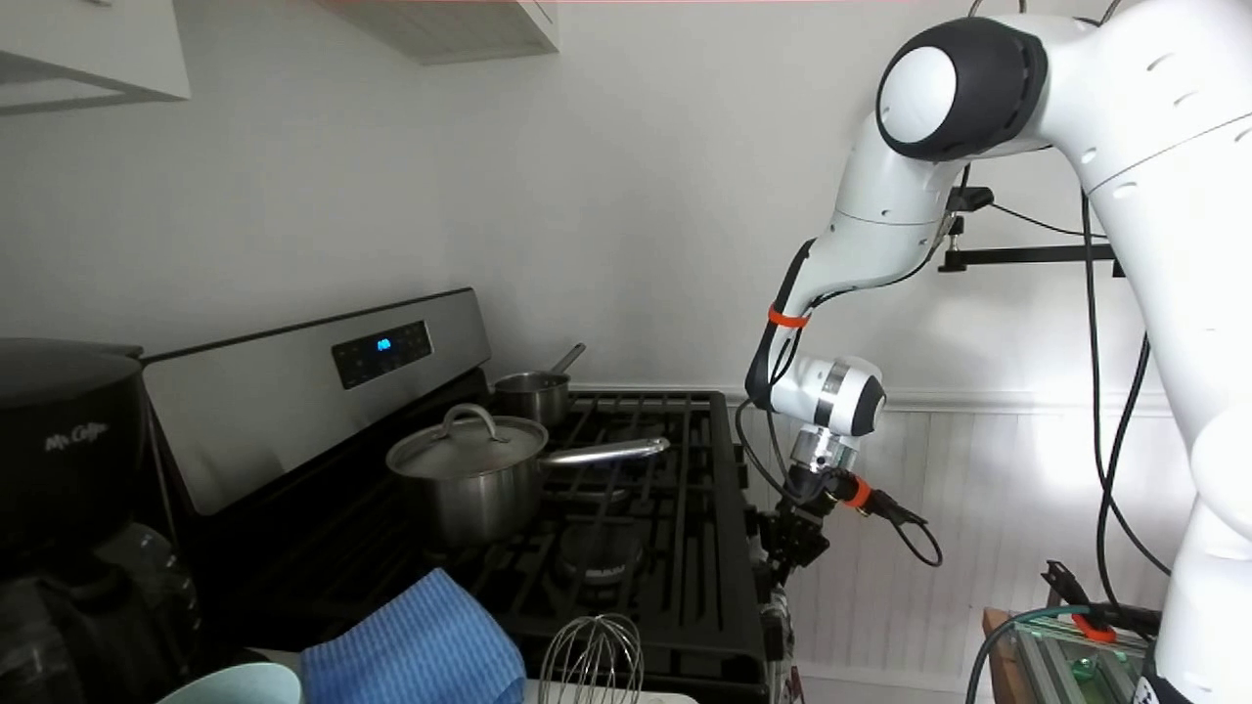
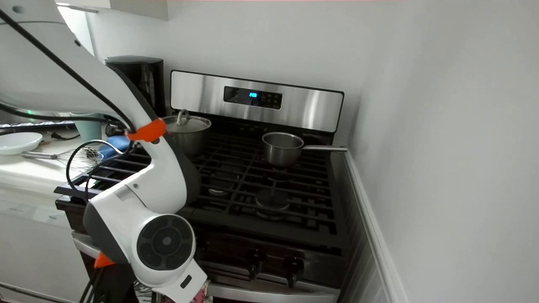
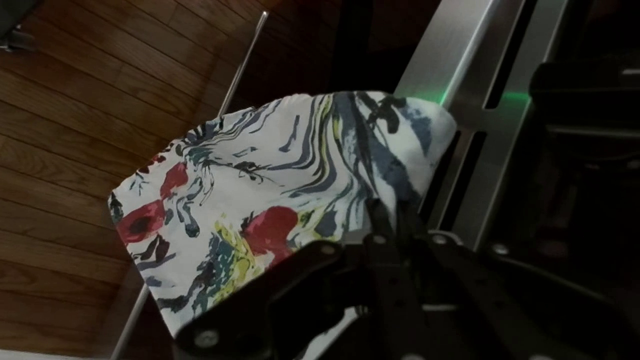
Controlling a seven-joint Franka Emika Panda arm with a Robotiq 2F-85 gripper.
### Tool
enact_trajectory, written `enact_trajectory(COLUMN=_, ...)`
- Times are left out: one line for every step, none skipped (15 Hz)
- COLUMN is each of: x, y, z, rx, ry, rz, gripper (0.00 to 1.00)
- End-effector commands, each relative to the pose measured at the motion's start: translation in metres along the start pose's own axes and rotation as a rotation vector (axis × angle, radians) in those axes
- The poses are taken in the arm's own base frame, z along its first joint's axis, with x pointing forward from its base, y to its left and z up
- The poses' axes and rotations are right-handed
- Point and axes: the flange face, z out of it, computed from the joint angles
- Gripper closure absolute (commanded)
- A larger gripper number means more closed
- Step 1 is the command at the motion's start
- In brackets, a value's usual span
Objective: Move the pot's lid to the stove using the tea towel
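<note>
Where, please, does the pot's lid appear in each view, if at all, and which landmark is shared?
In an exterior view: the lid is left of centre, below and right of the blue-lit display.
In an exterior view: the lid is left of centre, below and left of the blue-lit display.
In the wrist view: not visible.
Shared landmark: that display, in both exterior views.

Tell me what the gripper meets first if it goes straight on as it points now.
Probably the patterned tea towel, which shows beyond the gripper in the wrist view; depth is unclear, so they may already touch.
</note>
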Motion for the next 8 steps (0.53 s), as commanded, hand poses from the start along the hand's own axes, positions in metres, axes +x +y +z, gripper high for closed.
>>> enact_trajectory(x=0.006, y=0.001, z=0.001, rx=0.001, ry=0.014, rz=-0.020, gripper=1.00)
enact_trajectory(x=0.005, y=0.000, z=-0.001, rx=0.000, ry=0.014, rz=-0.025, gripper=0.99)
enact_trajectory(x=0.004, y=-0.001, z=-0.003, rx=-0.002, ry=0.012, rz=-0.030, gripper=0.99)
enact_trajectory(x=0.003, y=-0.002, z=-0.006, rx=-0.009, ry=0.012, rz=-0.033, gripper=0.99)
enact_trajectory(x=0.000, y=-0.005, z=-0.011, rx=-0.015, ry=0.013, rz=-0.041, gripper=0.99)
enact_trajectory(x=-0.003, y=-0.008, z=-0.015, rx=-0.024, ry=0.015, rz=-0.048, gripper=0.99)
enact_trajectory(x=-0.008, y=-0.013, z=-0.022, rx=-0.042, ry=0.021, rz=-0.063, gripper=0.99)
enact_trajectory(x=-0.011, y=-0.017, z=-0.027, rx=-0.056, ry=0.026, rz=-0.080, gripper=0.99)
